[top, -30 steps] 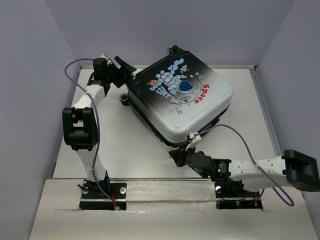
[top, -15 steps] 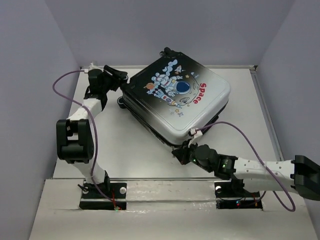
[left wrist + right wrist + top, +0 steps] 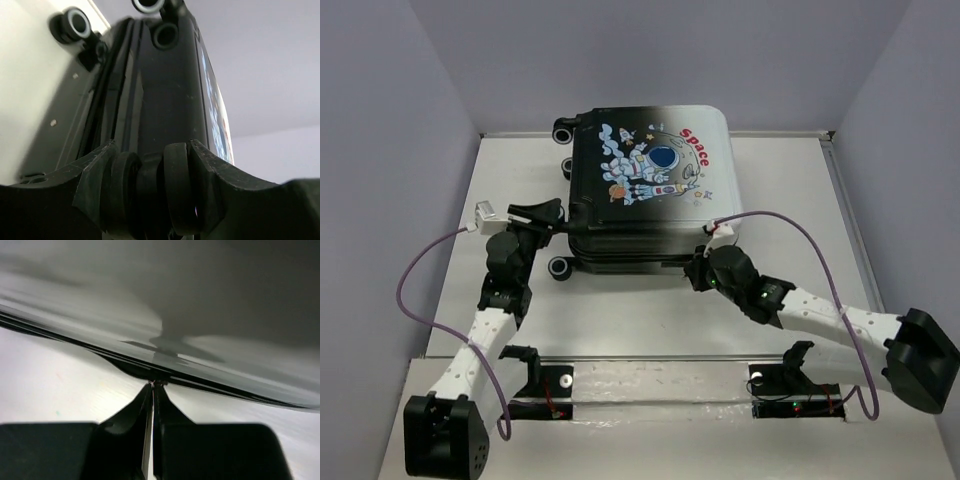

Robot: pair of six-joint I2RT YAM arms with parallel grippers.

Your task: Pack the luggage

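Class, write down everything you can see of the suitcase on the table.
The small hard-shell wheeled suitcase lies flat and closed on the white table, glossy shell black fading to white, cartoon astronaut and red "Space" print facing up. Black caster wheels point left. The left tool clamps one nearer caster wheel; the shut right tool touches its near edge seam.

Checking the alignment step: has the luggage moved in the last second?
Yes. The luggage turned counterclockwise and now sits square to the table's back edge, no longer diagonal.
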